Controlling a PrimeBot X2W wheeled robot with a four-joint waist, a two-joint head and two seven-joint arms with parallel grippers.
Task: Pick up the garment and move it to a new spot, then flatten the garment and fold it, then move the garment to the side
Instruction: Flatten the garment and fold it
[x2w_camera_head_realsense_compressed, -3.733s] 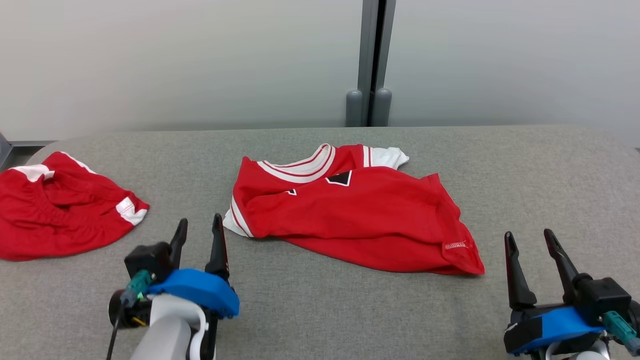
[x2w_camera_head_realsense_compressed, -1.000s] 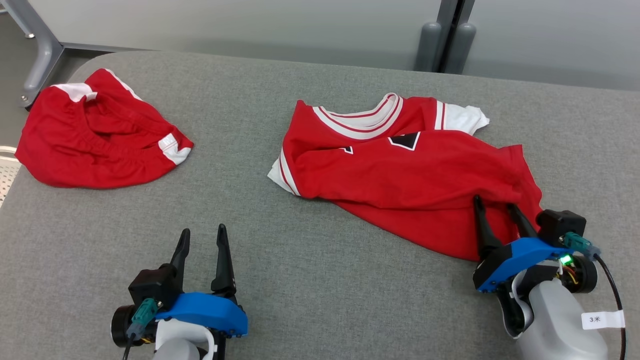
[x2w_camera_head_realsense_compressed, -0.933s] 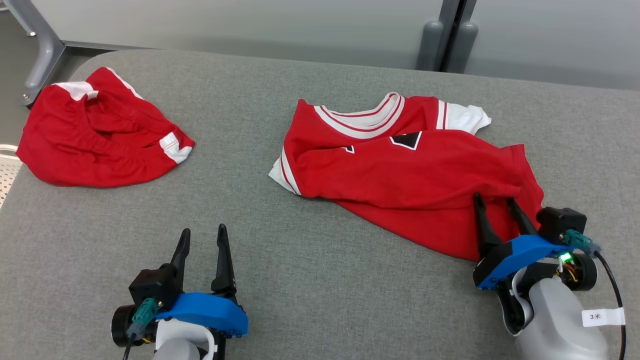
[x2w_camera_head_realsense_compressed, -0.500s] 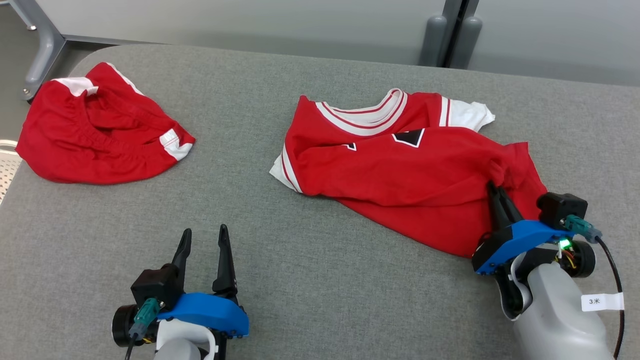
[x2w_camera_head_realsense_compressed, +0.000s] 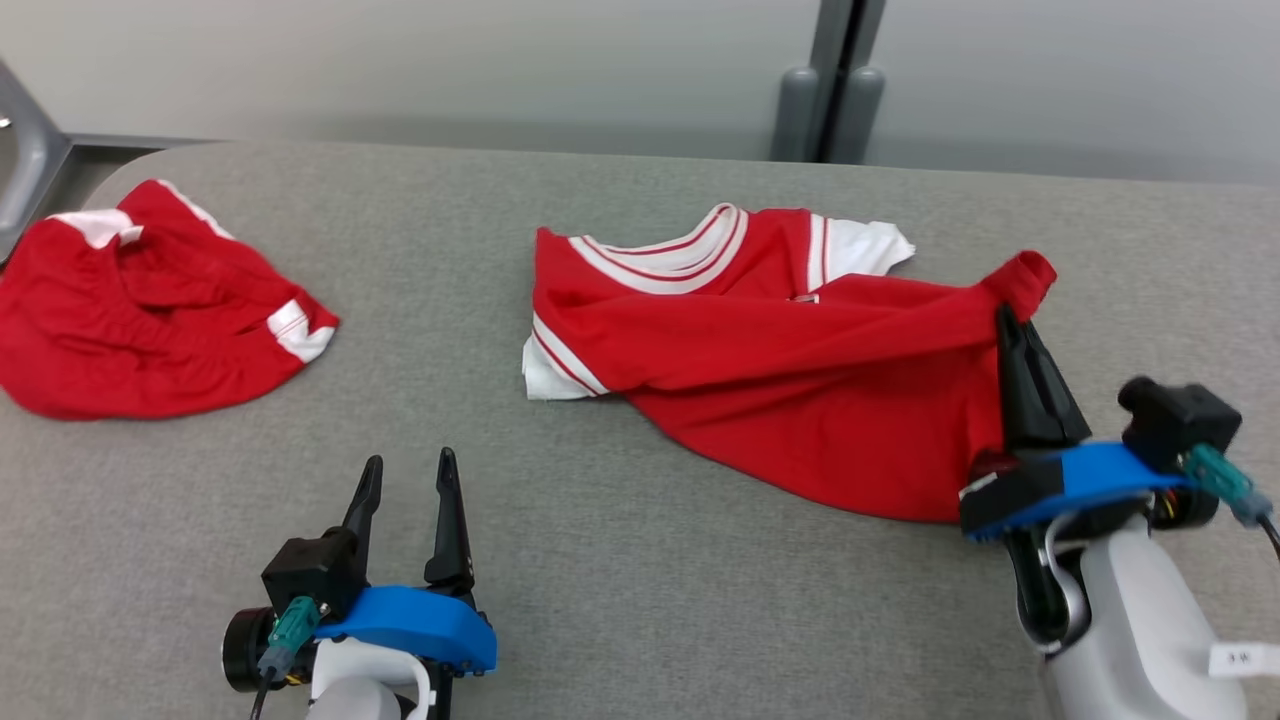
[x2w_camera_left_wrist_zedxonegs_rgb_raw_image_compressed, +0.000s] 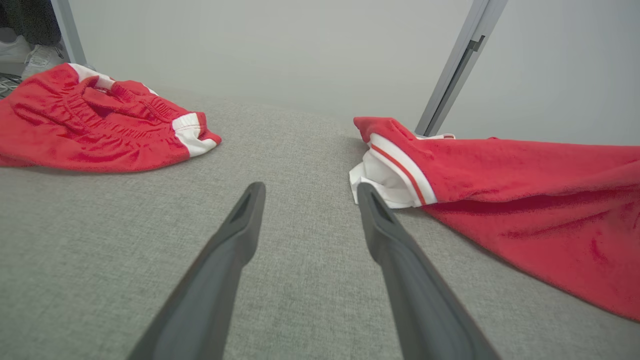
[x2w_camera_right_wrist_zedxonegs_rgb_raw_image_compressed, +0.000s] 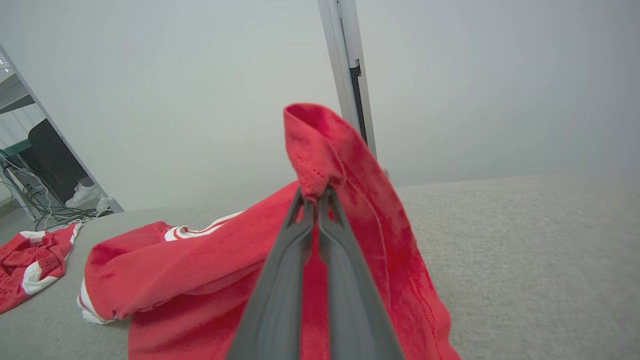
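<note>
Well to the left of the jersey (x2w_camera_head_realsense_compressed: 780, 380), a second red garment (x2w_camera_head_realsense_compressed: 140, 310) lies crumpled on the grey table (x2w_camera_head_realsense_compressed: 650, 600). Nearer the jersey, below and left of its white-trimmed sleeve, the left gripper (x2w_camera_head_realsense_compressed: 408, 460) has its fingers spread, holding nothing. The jersey itself lies mid-table, collar at the far side, with its right-hand corner raised. There the right gripper (x2w_camera_head_realsense_compressed: 1004, 312) has its fingers pressed together, pinching that bunched corner.

I see the shorts (x2w_camera_head_realsense_compressed: 150, 330) at the left edge of my head view. The jersey (x2w_camera_head_realsense_compressed: 800, 380) folds over its own front, and the right gripper (x2w_camera_head_realsense_compressed: 1008, 318) has its tips seemingly buried in the hem. The forearm label (x2w_camera_head_realsense_compressed: 1240, 658) is too small to read.
</note>
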